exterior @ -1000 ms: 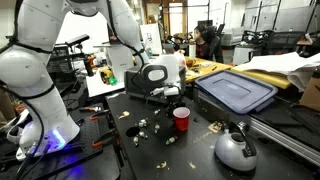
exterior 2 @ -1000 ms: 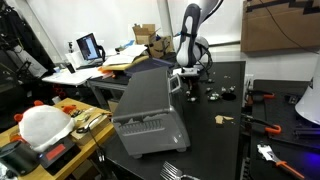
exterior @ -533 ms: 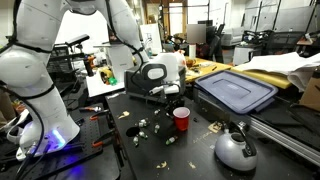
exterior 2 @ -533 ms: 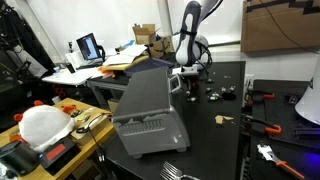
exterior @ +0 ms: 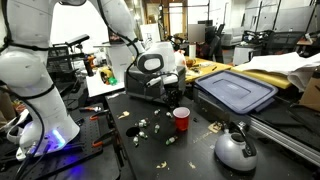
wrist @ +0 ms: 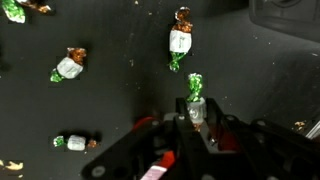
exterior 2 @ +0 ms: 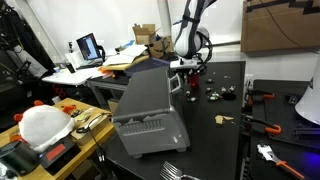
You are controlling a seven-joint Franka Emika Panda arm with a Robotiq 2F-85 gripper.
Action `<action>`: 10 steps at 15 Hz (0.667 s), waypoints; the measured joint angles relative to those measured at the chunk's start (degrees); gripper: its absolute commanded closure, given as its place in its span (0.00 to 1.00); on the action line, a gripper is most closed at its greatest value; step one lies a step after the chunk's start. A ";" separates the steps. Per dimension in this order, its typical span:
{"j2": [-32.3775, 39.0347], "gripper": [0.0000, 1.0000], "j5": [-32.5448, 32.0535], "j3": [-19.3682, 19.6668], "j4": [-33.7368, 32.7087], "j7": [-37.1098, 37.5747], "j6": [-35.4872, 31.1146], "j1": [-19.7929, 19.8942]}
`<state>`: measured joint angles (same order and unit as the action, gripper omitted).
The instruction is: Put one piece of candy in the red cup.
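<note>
In the wrist view my gripper (wrist: 196,116) is shut on a piece of candy (wrist: 195,92), a silver wrapper with a green twisted end that sticks out beyond the fingertips. Other wrapped candies (wrist: 179,41) (wrist: 68,66) (wrist: 74,141) lie loose on the black table below. In an exterior view the gripper (exterior: 173,95) hangs above the table, just behind and left of the red cup (exterior: 181,119), which stands upright with its white inside showing. The gripper (exterior 2: 193,72) also shows at the far end of the table.
Scattered candies (exterior: 143,125) lie left of the cup. A round silver kettle (exterior: 236,148) stands at the front right and a blue-lidded bin (exterior: 237,90) behind the cup. A grey toaster oven (exterior 2: 148,110) occupies the near table; tools (exterior 2: 262,122) lie at its right edge.
The gripper has risen off the table with the candy still between its fingers. The cup and the loose candies have not moved.
</note>
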<state>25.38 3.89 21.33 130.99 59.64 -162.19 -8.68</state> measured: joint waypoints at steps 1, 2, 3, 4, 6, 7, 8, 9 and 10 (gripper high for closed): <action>-1.03 0.94 -0.83 0.00 0.53 0.00 0.16 0.02; -2.02 0.94 -1.67 0.01 1.07 0.00 0.33 0.05; -3.03 0.94 -2.60 0.03 1.58 0.00 0.63 0.10; -3.95 0.94 -3.64 0.09 2.04 0.00 0.94 0.14; -5.71 0.94 -5.85 0.26 2.80 -0.01 1.65 0.26; -6.57 0.94 -6.86 0.26 3.14 -0.01 1.86 0.42; -7.43 0.94 -7.92 0.26 3.45 -0.01 2.08 0.62; -8.29 0.94 -8.97 0.26 3.72 -0.01 2.31 0.82; -9.13 0.94 -10.07 0.26 3.94 -0.01 2.59 1.03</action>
<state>16.25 -6.17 21.59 134.92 59.63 -159.60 -7.65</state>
